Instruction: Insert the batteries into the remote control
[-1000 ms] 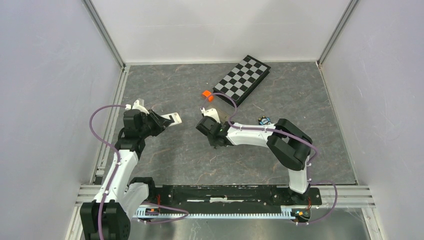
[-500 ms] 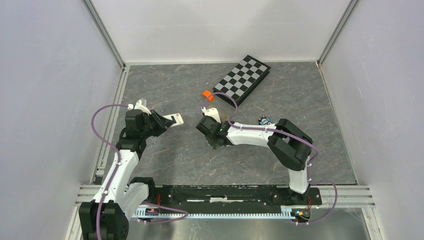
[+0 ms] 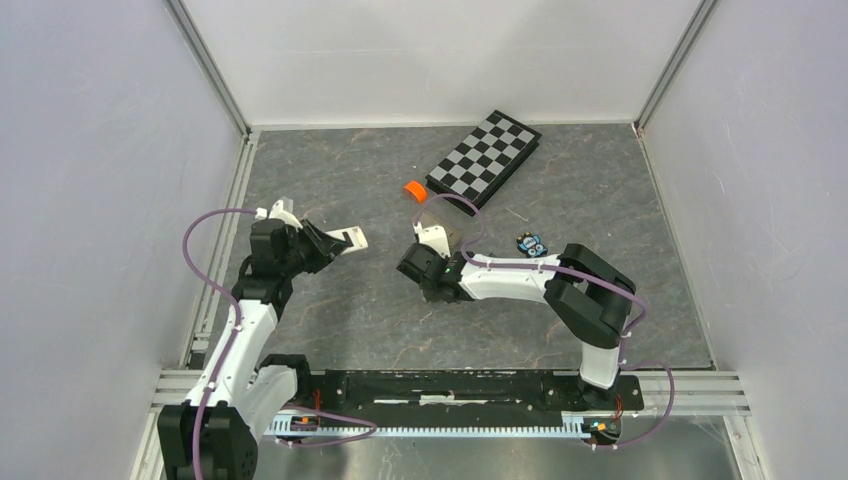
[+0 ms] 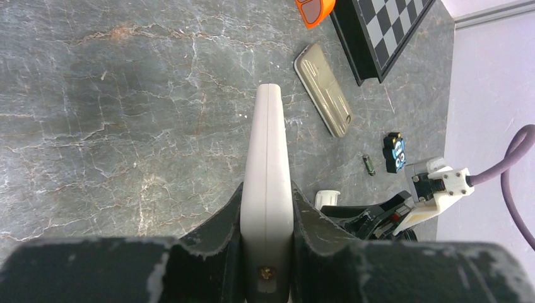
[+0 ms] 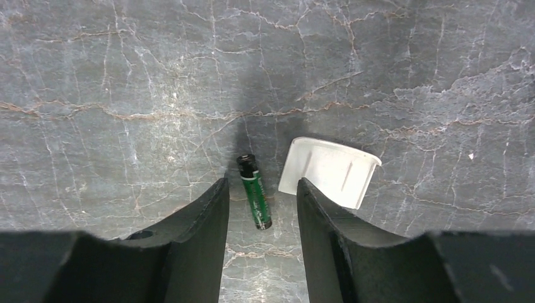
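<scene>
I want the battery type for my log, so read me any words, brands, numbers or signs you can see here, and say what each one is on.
No text in these views can be read.
On the green battery: pale print on the sleeve, too small to read.
On the blue-and-black gadget: light markings, too blurred to read.
On the remote control, the chessboard and the orange piece: no lettering shows.

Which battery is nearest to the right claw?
The green battery, lying on the table between the jaws of the open right claw; the other battery lies away, beside the blue gadget.
</scene>
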You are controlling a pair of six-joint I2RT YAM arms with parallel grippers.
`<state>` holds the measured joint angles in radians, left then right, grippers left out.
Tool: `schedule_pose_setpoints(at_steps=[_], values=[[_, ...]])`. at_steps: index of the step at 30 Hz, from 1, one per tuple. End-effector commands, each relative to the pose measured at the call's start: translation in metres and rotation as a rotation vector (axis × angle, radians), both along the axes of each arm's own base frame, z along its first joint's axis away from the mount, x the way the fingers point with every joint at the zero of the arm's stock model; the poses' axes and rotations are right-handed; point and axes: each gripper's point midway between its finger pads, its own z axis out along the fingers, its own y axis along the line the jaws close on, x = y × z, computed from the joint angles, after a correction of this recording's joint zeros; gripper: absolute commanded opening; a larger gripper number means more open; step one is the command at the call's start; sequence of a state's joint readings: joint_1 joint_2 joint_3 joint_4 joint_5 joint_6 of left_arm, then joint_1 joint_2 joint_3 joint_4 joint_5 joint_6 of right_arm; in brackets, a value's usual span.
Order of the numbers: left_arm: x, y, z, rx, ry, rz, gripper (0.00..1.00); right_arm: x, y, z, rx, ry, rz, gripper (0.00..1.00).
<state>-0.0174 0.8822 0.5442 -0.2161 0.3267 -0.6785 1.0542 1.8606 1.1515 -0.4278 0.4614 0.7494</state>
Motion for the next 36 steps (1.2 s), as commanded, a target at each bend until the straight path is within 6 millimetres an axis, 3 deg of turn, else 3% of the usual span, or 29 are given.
schedule_pose_setpoints(at_steps=[1,5,20,31,36], values=[[0.0,-0.005,0.011,0.005,-0.054,-0.046,0.02,-0.003,0.005,-0.003,0.035,0.021,-0.041,0.46],[0.0,-0.006,0.011,0.003,-0.056,-0.051,0.02,-0.004,0.011,-0.009,0.04,0.043,-0.034,0.38],[-0.001,-0.016,0.007,-0.029,-0.035,-0.1,0.02,0.003,0.004,-0.011,-0.003,0.007,0.001,0.08],[-0.016,-0.051,0.002,-0.111,-0.012,-0.242,0.02,0.018,-0.003,0.046,0.11,-0.159,0.006,0.06],[-0.022,-0.06,-0.005,-0.16,-0.006,-0.268,0.02,0.023,-0.013,0.055,0.138,-0.177,-0.004,0.07]])
